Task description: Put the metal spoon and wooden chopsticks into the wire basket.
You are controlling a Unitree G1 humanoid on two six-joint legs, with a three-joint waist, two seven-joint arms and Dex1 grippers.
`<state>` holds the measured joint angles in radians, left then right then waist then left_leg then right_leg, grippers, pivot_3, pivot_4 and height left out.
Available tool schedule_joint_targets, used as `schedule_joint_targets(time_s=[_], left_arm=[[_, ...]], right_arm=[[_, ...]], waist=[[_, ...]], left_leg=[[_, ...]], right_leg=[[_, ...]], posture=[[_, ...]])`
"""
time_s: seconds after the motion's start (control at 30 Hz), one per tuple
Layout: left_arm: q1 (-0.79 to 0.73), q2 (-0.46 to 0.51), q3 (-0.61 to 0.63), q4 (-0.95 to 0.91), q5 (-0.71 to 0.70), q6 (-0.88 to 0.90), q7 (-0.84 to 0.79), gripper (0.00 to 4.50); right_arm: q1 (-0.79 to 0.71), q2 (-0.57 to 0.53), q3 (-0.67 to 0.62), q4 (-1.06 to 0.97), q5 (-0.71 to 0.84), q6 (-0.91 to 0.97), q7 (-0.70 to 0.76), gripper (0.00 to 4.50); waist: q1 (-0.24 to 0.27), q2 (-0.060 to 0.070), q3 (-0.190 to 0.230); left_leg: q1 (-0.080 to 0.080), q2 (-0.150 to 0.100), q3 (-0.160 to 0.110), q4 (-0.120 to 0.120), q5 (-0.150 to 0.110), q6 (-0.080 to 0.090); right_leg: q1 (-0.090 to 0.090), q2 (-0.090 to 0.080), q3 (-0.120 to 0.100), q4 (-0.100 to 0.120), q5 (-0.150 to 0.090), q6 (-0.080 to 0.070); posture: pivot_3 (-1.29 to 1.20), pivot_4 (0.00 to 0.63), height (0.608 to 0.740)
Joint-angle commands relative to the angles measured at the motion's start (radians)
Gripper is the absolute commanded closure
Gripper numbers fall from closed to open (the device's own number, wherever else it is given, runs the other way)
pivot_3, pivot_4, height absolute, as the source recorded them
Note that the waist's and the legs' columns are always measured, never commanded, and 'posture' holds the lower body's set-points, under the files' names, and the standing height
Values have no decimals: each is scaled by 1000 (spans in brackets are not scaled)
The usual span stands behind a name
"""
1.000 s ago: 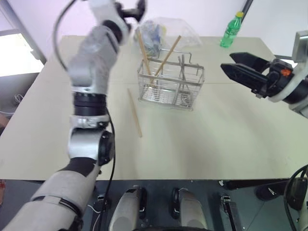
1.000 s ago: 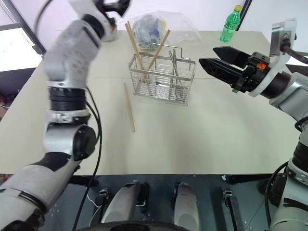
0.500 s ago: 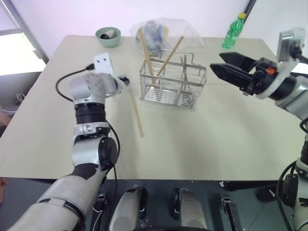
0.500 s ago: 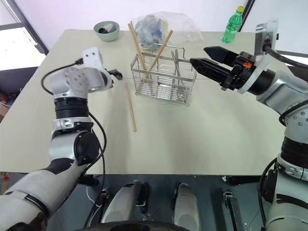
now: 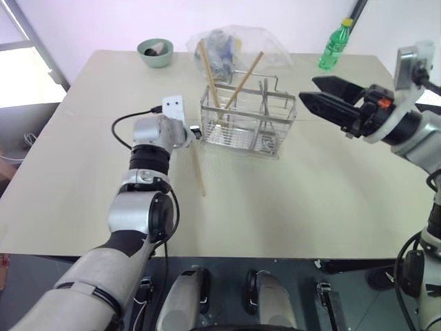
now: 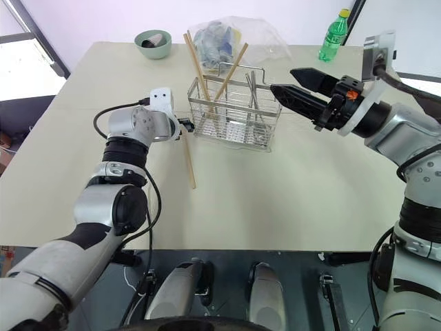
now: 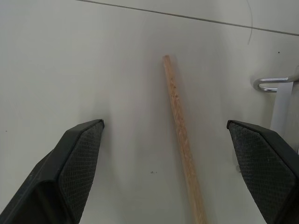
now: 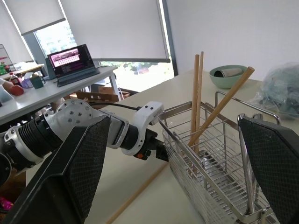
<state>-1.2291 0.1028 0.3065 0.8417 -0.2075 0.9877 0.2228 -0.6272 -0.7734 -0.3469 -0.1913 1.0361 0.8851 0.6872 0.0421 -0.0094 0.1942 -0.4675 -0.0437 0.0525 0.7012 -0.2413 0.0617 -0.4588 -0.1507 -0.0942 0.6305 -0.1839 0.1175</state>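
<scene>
The wire basket stands mid-table, with three wooden chopsticks leaning upright in it. Another chopstick lies flat on the table just left of the basket. My left gripper is low over that chopstick's far end, open, one finger on each side of the stick without touching it. My right gripper hovers open to the right of the basket, well above its top, holding nothing. Thin metal stems stand in the basket's right half; I cannot tell the metal spoon from the wires.
A small green bowl sits at the table's far left, a crumpled clear plastic bag lies behind the basket, and a green bottle stands at the far right. Bare tabletop stretches in front of the basket.
My left arm has swung down from high above the basket to the table, its open gripper now over the lying chopstick. The right gripper has stayed in place.
</scene>
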Motion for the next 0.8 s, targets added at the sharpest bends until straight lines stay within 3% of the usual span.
schedule_joint_targets(time_s=[0.03,0.13,0.33,0.57,0.8], left_arm=[[-29,-1,7,58,-16,-17,-36,300],[-38,3,8,80,-17,-31,-44,1332],[-56,2,22,103,-20,-57,-28,4459],[-43,30,4,93,12,-98,-29,4459],[-68,172,-5,53,71,-476,-37,4459]], right_arm=[[1,-1,-49,-38,16,-26,-9,0],[7,-1,-58,-40,15,-26,-11,0],[14,-3,-57,-42,12,-29,-13,0],[15,-12,-52,-34,4,-31,-2,0],[57,-83,-51,-33,-17,-13,59,0]], waist=[[1,0,0],[2,0,0],[2,0,0],[-2,0,0],[-5,0,0]], left_leg=[[0,0,0,0,0,0],[1,0,0,0,0,0],[0,0,0,0,0,-1],[0,0,0,0,-1,-1],[-2,0,0,-1,0,-2]], right_leg=[[0,0,0,0,0,0],[1,0,0,0,0,0],[1,0,0,0,0,0],[0,0,0,0,0,0],[-2,-1,0,0,0,0]], posture=[[0,150,686],[0,150,686],[0,150,686],[0,150,686],[0,150,686]])
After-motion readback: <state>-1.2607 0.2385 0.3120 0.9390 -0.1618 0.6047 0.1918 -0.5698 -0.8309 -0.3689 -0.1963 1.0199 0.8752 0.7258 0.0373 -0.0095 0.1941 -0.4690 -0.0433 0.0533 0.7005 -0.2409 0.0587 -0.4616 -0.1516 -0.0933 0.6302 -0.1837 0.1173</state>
